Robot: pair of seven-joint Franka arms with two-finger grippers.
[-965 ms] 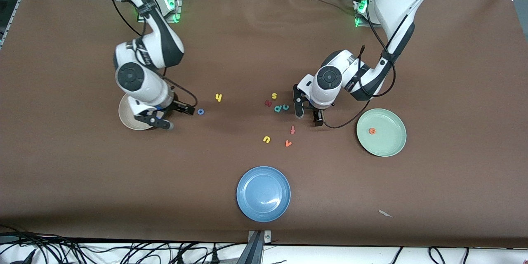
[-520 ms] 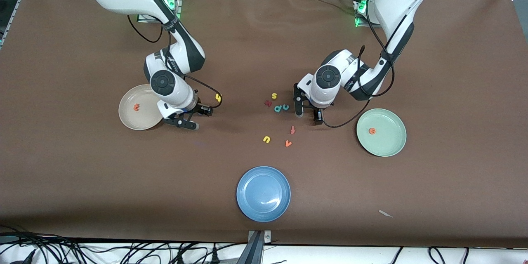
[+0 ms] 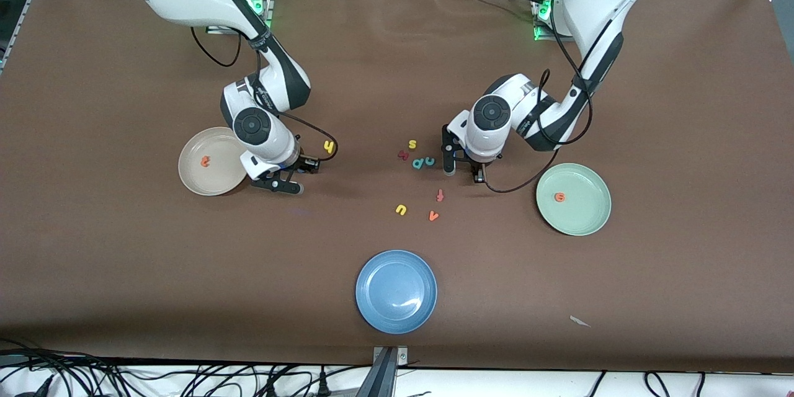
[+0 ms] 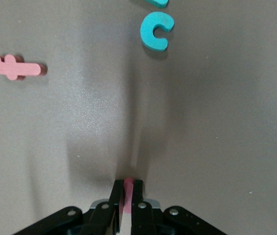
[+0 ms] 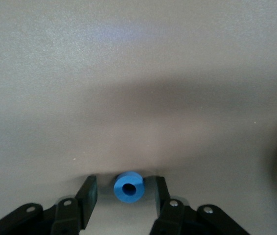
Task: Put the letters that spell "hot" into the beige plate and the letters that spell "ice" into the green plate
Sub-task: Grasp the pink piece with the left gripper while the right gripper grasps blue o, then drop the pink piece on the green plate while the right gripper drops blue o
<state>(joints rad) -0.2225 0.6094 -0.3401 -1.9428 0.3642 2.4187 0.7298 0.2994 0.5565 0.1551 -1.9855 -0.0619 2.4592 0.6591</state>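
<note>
My left gripper (image 4: 126,188) is pinched tight on a thin red letter (image 4: 127,185), low over the table near the teal c (image 4: 155,30). My right gripper (image 5: 124,190) straddles the blue o (image 5: 128,186), fingers apart. The orange t (image 3: 204,161) lies in the beige plate (image 3: 189,177), the orange e (image 3: 560,197) in the green plate (image 3: 586,217).

Brown cloth (image 3: 682,105) covers the whole table, w/ faint wrinkles near the top edge. Black cables (image 3: 124,378) tangle on a white strip along the near edge. 2 green lights (image 3: 263,9) glow at the top. Small pale scrap (image 3: 580,321) lies on the cloth near the front camera.
</note>
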